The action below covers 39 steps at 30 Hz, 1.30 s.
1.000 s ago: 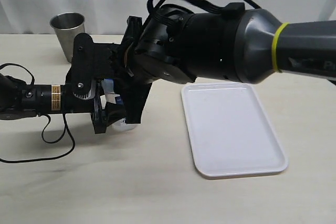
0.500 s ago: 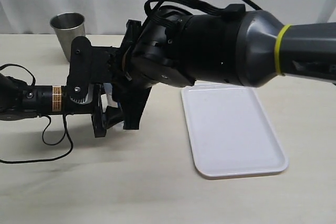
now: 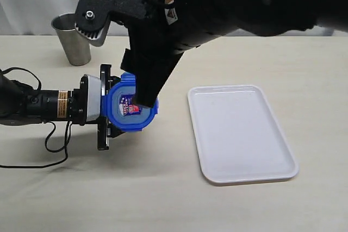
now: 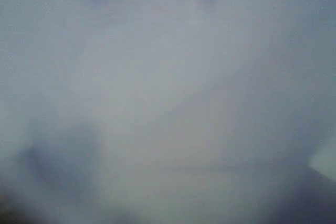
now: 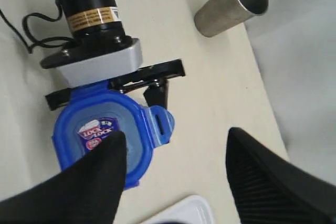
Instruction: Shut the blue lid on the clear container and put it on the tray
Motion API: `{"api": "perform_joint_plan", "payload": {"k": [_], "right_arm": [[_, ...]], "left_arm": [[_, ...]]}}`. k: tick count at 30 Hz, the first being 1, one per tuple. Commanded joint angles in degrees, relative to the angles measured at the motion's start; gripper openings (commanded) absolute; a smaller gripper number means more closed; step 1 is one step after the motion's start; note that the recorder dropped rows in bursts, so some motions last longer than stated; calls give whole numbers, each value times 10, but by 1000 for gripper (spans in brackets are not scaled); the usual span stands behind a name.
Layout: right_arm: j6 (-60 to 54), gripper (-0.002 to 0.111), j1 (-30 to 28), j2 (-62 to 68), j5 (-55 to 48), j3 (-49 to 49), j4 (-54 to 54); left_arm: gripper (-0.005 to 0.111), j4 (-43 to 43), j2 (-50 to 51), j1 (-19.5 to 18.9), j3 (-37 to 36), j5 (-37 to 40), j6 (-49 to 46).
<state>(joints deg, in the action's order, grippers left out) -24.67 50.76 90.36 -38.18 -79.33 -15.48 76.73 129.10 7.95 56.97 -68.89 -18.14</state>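
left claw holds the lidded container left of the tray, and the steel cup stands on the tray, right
No, the steel cup stands on the table, well away from the tray; the exterior view shows it. The rest holds: the left claw holds the clear container, hidden under the blue lid, left of the tray.

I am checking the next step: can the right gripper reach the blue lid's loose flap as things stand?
Probably yes. The right gripper is part open, well above the blue lid, and the flap shows uncovered between its fingers; the left gripper holds on from behind the lid.
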Motion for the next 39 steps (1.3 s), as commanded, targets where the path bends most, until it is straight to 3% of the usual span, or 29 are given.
{"api": "perform_joint_plan", "payload": {"k": [1,8,20,27,39], "right_arm": [[-69,54,-3,17,-12,0,92],[-109,53,-42,113,-48,-37,121],[-150,51,-41,158,-80,-39,149],[-151,39,-41,179,-99,-39,155],[-185,34,-41,215,-125,-39,193]], "left_arm": [[0,-14,-7,1,-2,-11,-61],[0,-8,-7,17,-2,-11,-61],[0,-5,-7,21,-2,-11,-56],[0,-4,-7,21,-2,-11,-39],[0,-10,-7,21,-2,-11,6]]}}
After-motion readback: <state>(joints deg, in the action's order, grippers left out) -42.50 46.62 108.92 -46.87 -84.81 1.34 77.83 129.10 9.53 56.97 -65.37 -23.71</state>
